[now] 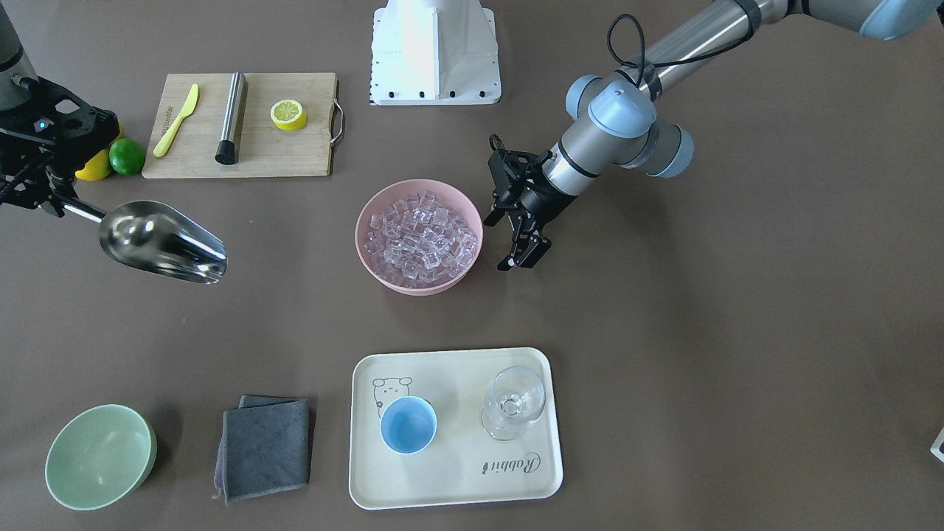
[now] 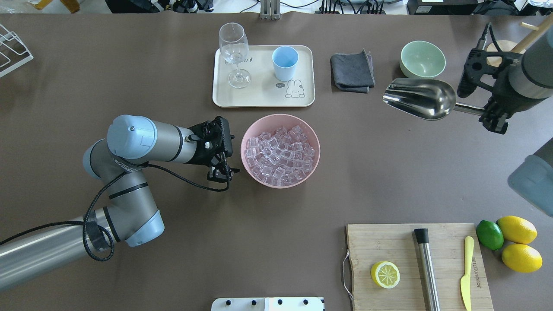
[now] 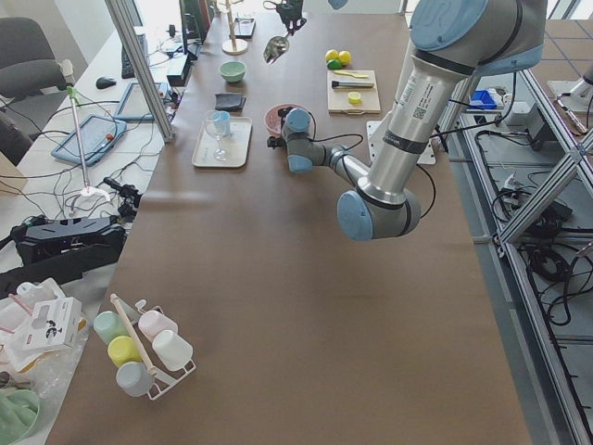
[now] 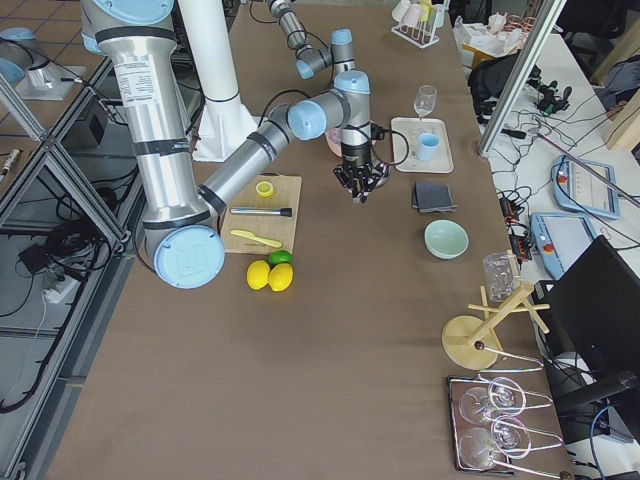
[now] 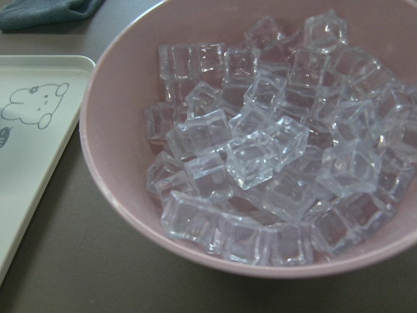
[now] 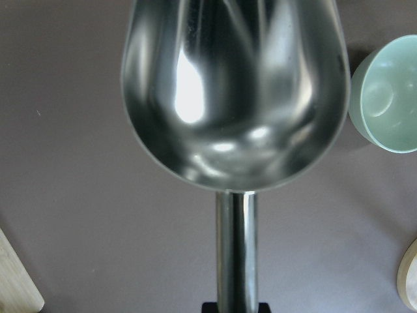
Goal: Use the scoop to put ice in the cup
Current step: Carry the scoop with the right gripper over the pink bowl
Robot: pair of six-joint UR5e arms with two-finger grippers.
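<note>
Okay, table point(image 2: 389, 181): brown, and I see it from behind the robot's base.
Tray point(image 2: 259, 93): cream, close to the middle of the far edge, opposite the base.
Pink bowl point(image 2: 243, 147): mid-table, between the tray and the near edge.
Scoop point(image 2: 421, 98): I have it lifted off the table toward the right part. The trough shows bare steel and its mouth points toward mid-table.
Left gripper point(image 1: 523, 258): fingers look parted, nothing in them as far as I can see. It is just beside the pink bowl's rim, on its left.
Right gripper point(image 2: 490, 115): clamped on the scoop's rod handle.
Cup point(image 2: 285, 62): light blue, upright on the tray's right half.
Ice point(image 2: 281, 153): clear cubes piled in the pink bowl.
</note>
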